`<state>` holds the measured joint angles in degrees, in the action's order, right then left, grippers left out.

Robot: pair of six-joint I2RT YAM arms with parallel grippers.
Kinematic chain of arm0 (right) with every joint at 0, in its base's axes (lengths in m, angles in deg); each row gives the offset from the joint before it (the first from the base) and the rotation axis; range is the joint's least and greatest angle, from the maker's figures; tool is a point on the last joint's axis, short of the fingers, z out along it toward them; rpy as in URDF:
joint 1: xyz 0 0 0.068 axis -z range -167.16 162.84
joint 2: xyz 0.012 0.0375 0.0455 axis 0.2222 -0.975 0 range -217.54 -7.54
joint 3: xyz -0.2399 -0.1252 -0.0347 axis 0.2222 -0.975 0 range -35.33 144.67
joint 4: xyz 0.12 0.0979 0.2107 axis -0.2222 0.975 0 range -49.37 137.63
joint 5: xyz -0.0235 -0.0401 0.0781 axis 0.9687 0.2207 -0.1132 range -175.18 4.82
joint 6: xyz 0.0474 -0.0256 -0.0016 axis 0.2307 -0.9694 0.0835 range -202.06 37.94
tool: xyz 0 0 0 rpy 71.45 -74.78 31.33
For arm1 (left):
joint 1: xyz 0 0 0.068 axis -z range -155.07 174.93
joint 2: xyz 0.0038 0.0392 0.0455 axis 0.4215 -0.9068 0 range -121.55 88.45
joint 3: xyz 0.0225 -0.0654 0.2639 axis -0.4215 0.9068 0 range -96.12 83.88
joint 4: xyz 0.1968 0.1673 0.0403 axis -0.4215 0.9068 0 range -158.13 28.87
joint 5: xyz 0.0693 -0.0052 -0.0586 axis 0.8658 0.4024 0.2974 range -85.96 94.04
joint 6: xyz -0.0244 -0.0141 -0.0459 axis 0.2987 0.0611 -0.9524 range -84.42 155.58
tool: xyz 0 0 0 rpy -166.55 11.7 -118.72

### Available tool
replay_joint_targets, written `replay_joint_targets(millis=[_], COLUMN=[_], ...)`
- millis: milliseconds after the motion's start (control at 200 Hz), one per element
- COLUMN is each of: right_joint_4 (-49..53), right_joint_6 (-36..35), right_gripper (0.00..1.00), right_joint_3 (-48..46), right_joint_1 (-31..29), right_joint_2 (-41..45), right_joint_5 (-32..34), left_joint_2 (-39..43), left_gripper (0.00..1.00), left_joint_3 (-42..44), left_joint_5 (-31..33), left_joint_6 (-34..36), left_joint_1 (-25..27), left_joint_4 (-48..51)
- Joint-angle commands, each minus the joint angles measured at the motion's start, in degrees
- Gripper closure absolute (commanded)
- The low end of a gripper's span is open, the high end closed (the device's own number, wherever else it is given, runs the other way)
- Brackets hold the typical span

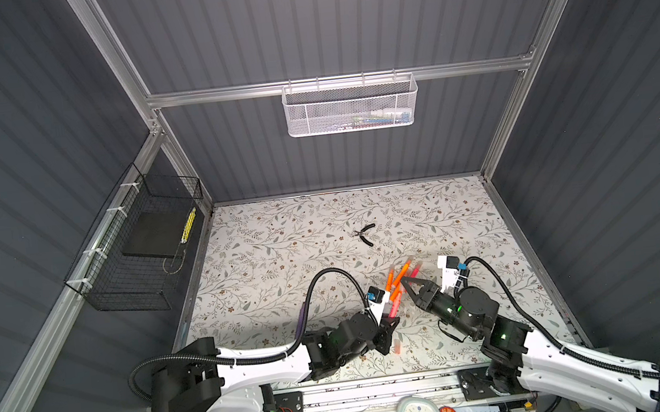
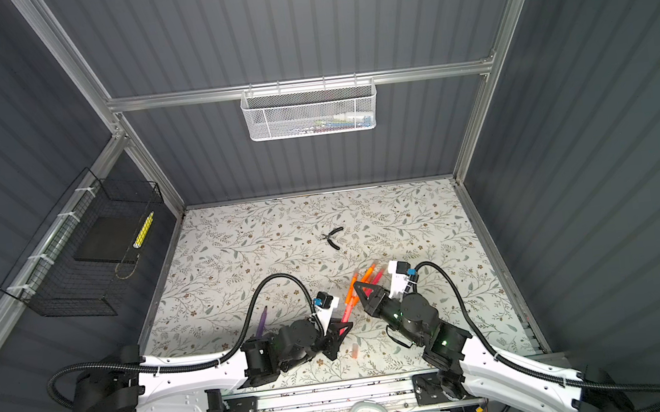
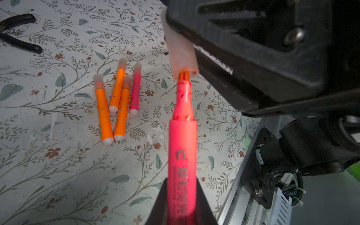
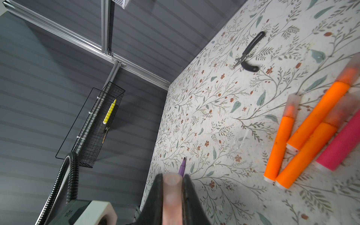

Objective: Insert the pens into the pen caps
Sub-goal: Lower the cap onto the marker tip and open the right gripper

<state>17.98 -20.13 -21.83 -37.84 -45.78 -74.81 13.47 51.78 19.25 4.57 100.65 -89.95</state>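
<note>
Grippers, two, both occupied near the front middle of the floral table (image 1: 282, 241). Left gripper (image 3: 182, 202): fingers clamped on the lower barrel of a pink-red pen (image 3: 182, 148), uncapped, its nib pointing away from the wrist. Right gripper (image 4: 172, 181): fingers pressed together on a translucent pinkish cap (image 3: 182, 56), which is held lengthwise between them with its open end toward the left gripper. Nib of the held pen sits right at the mouth of this cap, touching its rim, with the tapered neck of the pen outside. Orange pens (image 3: 122, 109), three, capped, lying on the table in a loose fan just beyond the grippers, touching one another. Second pink-red pen (image 3: 135, 89), capped, lying just beside the orange ones. Purple pen (image 2: 261, 322), uncapped, lying alone on the table beside the left arm, well apart from the others. Loose cap (image 2: 354, 350), pinkish-orange, lying on the table near the left gripper. Pliers (image 1: 366, 234), black-handled, lying further back, near the table's middle.
</note>
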Motion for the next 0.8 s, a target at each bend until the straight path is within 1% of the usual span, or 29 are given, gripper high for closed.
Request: replay_joint_targets(millis=[0, 145, 290, 420, 565, 705, 795], right_joint_4=[-1.57, -2.22, -2.10, 1.50, 8.77, 12.68, 14.33], right_joint_6=[0.47, 0.28, -0.05, -0.91, -0.66, 0.42, 1.55], right_gripper=[1.00, 1.00, 1.00, 1.00, 1.00, 1.00, 1.00], right_joint_3=[-0.58, -0.24, -0.23, 1.52, 6.39, 10.31, 12.11], right_joint_1=[-0.82, -1.94, -4.13, -8.03, -14.12, -18.26, -20.27], right_joint_2=[-0.38, -1.18, -2.14, -3.44, -6.86, -11.57, -14.29], right_joint_5=[0.10, 0.50, 2.87, 8.41, 17.41, 22.08, 24.83], left_joint_2=[1.17, 0.89, 0.89, 0.48, -1.29, -2.42, -2.84], left_gripper=[1.00, 1.00, 1.00, 1.00, 1.00, 1.00, 1.00], left_joint_3=[-2.04, -2.53, -2.36, -3.77, -7.27, -9.18, -10.31], left_joint_5=[1.82, 2.44, 4.32, 6.51, 9.49, 14.10, 15.85], left_joint_6=[1.69, 1.73, 1.17, 0.71, 1.82, 3.43, 4.32], left_joint_1=[0.21, 0.24, 0.21, 0.22, 0.21, 0.21, 0.24], left_joint_4=[0.63, 1.17, 1.47, 3.50, 7.05, 9.41, 10.72])
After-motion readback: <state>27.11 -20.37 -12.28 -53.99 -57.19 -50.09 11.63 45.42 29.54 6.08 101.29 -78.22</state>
